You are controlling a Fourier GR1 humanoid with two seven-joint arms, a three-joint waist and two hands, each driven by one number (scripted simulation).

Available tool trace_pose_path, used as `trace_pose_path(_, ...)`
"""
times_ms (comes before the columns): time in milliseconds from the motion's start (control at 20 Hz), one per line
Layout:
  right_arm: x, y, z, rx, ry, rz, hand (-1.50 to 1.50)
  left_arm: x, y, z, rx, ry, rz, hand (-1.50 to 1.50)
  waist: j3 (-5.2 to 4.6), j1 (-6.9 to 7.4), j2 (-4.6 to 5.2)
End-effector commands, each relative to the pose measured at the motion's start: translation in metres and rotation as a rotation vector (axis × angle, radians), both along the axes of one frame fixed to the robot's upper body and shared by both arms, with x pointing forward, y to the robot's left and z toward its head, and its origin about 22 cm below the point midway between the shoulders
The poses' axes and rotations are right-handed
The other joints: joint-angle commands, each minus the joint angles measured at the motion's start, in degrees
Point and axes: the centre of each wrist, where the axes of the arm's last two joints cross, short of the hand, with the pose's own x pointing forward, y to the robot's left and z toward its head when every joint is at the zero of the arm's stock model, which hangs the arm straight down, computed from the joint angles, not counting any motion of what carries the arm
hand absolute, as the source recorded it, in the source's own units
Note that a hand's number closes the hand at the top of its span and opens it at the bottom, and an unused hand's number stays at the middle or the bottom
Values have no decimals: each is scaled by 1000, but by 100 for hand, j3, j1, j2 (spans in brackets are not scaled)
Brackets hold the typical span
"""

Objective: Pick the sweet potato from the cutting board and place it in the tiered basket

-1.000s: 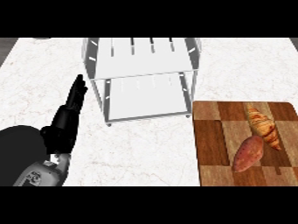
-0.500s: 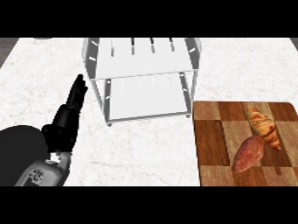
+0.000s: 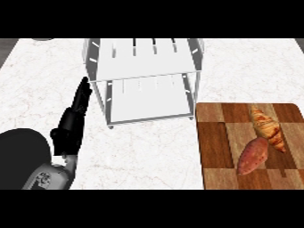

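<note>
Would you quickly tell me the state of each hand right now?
Left hand: open, fingers straight, holding nothing, at the left of the tiered basket.
Right hand: only a fingertip in view, at the right edge, so it cannot be told.

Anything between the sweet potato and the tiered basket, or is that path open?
Nothing visible blocks it. The sweet potato lies on the cutting board, touching the croissant on its far right side, away from the route. Bare counter separates board and tiered basket, up and left.
</note>
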Motion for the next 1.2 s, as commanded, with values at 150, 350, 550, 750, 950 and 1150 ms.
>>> trace_pose_path(150,-5,11,-2,-113,1,7,-150,1,11,26,-10,-7,-4,0,3,22,-9)
trace_pose_path(350,4,10,-26,-121,6,33,-150,1,1,7,0,5,5,0,5,11,1)
trace_pose_path(550,7,24,-18,-194,-31,115,-150,11,20,11,-15,13,-8,0,1,30,5)
trace_pose_path(750,13,30,-27,-231,-39,107,-150,0,4,24,-9,10,-12,0,3,48,0)
trace_pose_path(950,10,15,-40,-240,-41,20,-150,5,7,-5,3,11,19,0,2,-19,1)
trace_pose_path(1150,33,-11,-58,-234,-25,-13,-150,10,9,14,-3,5,15,0,4,-2,1)
